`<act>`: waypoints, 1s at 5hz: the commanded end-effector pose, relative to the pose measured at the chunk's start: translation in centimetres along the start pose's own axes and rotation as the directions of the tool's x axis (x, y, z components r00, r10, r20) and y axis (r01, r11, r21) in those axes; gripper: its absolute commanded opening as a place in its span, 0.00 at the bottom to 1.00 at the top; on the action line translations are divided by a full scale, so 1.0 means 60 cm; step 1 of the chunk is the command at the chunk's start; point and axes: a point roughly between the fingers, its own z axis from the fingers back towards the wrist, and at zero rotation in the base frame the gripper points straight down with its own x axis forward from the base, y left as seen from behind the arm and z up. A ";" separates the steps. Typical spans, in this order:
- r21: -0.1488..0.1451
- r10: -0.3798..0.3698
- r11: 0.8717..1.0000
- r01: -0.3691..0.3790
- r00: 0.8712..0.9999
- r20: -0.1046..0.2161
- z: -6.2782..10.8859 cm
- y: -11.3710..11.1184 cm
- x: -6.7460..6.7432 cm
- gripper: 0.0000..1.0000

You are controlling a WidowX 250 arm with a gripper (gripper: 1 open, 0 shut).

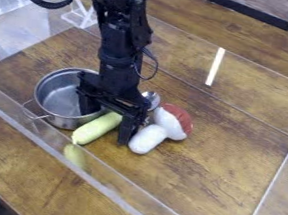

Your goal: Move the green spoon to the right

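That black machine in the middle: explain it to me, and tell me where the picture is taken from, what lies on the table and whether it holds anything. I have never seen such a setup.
The black machine is a robot arm, built of jointed sections. At its lower end sits a gripper, a two-fingered claw that points down at the table. The single view comes from a camera set above and to one side, looking down at an angle.

The surface is a wooden table fenced by clear plastic walls. Three things lie on it: a shiny steel pot, a green spoon that looks rather like a small cucumber, and a toy mushroom with a white stem and red-brown cap.

The claw's fingers are spread open, low over the spoon's upper end, one over the pot and the other between spoon and mushroom. Nothing is held; the spoon lies flat on the wood.
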 end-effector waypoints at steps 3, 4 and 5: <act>-0.003 0.031 1.000 -0.031 0.998 0.061 0.048 -0.033 -0.011 0.00; -0.002 0.046 0.999 -0.046 0.997 0.064 0.062 -0.049 -0.026 0.00; -0.003 0.084 0.996 -0.084 0.994 0.065 0.081 -0.067 -0.037 0.00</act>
